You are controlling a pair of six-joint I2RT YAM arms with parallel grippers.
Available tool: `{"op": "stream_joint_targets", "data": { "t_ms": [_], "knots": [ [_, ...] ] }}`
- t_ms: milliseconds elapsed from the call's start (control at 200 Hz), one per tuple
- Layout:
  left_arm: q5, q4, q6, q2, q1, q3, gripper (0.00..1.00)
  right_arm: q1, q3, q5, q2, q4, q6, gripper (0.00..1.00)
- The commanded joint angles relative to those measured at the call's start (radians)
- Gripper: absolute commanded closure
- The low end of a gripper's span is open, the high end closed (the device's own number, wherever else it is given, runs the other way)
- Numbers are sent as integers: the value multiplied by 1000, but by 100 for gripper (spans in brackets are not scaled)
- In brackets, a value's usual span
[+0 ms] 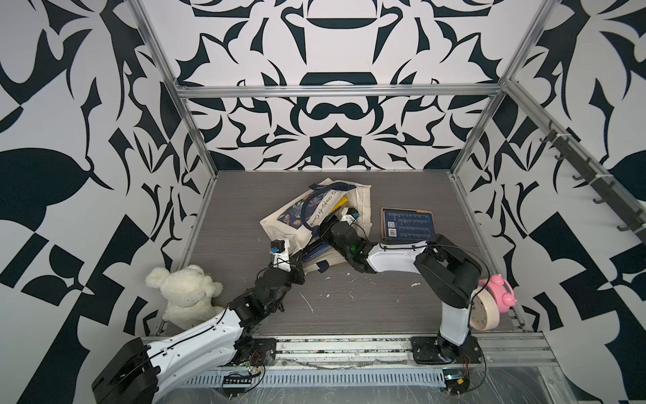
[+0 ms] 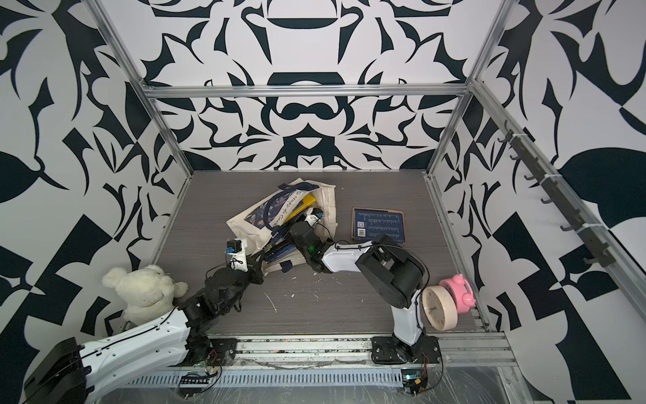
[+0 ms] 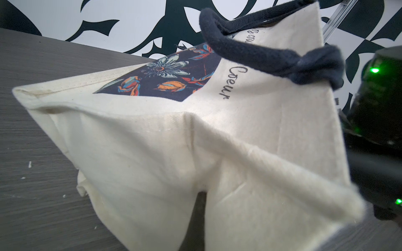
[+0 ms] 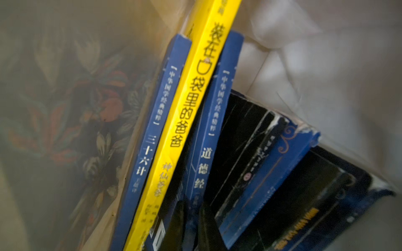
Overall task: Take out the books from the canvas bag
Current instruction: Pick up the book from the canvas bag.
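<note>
The canvas bag [image 1: 290, 217] lies on its side mid-table with its mouth toward the arms, showing cream fabric, a navy floral print and a navy strap [image 3: 250, 58]. My left gripper [image 1: 296, 261] is shut on the bag's cream edge near the mouth; fabric covers one of its fingers in the left wrist view. My right gripper [image 4: 192, 205] is inside the bag, its two dark fingers shut on the spine of a blue book [image 4: 208, 130]. Beside that book stand a yellow book [image 4: 191, 104], another blue book [image 4: 152, 134] and darker books [image 4: 282, 173]. One dark blue book [image 1: 407, 224] lies flat outside, right of the bag.
A white plush bear [image 1: 188, 293] sits at the front left beside my left arm. A cream round clock [image 1: 484, 311] and a pink alarm clock [image 1: 500, 288] stand at the front right behind my right arm's base. A metal frame borders the table.
</note>
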Motion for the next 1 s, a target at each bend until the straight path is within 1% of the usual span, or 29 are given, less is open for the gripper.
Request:
{"op": "stream_joint_targets", "data": {
  "t_ms": [0,165,285,630,710,855,940,1000],
  "knots": [
    [25,101,8,-11,-8,12,100,13,-42,49,-106,-4,-48,100],
    [23,100,8,-7,-8,17,100,22,-88,76,-194,-53,-41,100],
    [24,100,7,-2,-8,17,100,24,-121,88,-228,-62,-23,100],
    [21,93,7,-7,-8,19,100,24,-119,51,-181,24,-47,100],
    [22,93,7,-7,-8,18,100,24,-119,49,-168,39,-50,95],
    [23,94,7,-7,-8,18,100,24,-109,39,-138,68,-55,84],
    [23,92,7,-7,-9,18,100,24,-97,32,-122,75,-55,79],
    [23,93,7,-8,-8,18,100,24,-90,25,-108,80,-51,78]
  ]
}}
